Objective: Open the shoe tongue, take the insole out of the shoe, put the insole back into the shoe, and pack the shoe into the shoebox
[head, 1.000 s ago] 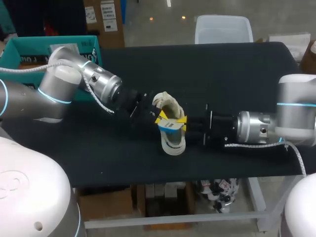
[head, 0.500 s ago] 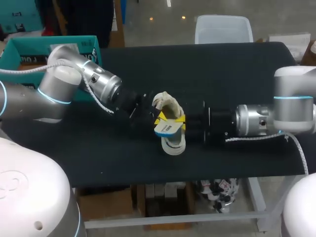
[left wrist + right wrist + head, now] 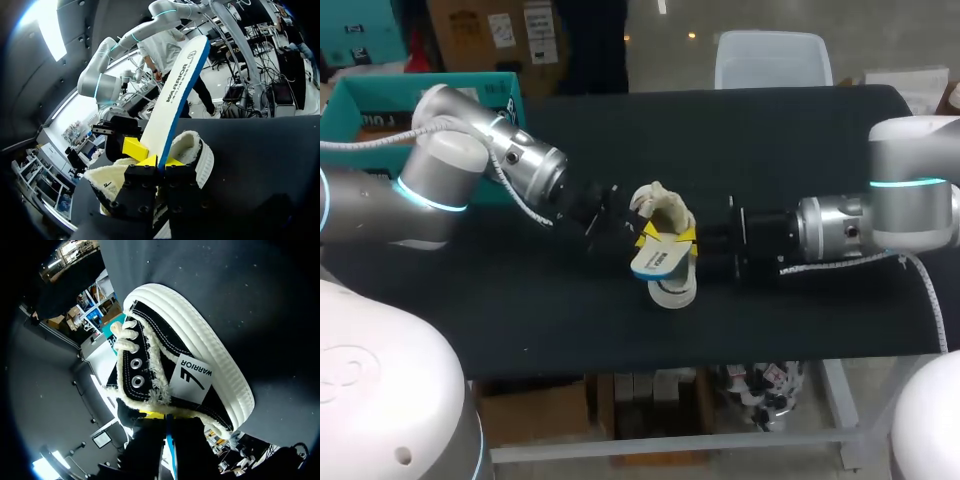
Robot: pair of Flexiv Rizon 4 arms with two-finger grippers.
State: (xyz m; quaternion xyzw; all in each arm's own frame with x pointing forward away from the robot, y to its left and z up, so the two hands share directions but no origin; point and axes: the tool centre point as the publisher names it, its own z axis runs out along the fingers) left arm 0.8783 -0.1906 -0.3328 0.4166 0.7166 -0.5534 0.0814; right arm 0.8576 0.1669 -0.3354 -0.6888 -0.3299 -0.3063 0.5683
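The left gripper (image 3: pixel 161 161) is pinched narrow on the bottom edge of the insole (image 3: pixel 175 95), its yellow tips pressed to either side. From there the white insole with its blue rim stands up and away from the fingers. A second ago only a short bit of it showed above the shoe's opening. Now a longer stretch is out, tipped over the side of the shoe (image 3: pixel 670 285) toward the near edge of the table (image 3: pixel 770 150). It looks to me as if the insole is well on its way out but not yet free.

The right gripper (image 3: pixel 692 243) has crept in closer and sits against the fleecy collar from the other side. I cannot tell whether it is clamped on anything or only steadying the shoe. The shoe lies near the middle of the table, about where it was.

The teal box (image 3: pixel 370 100) at the far left corner, which I take for the shoebox, is well apart from all this, so packing is a long way off.
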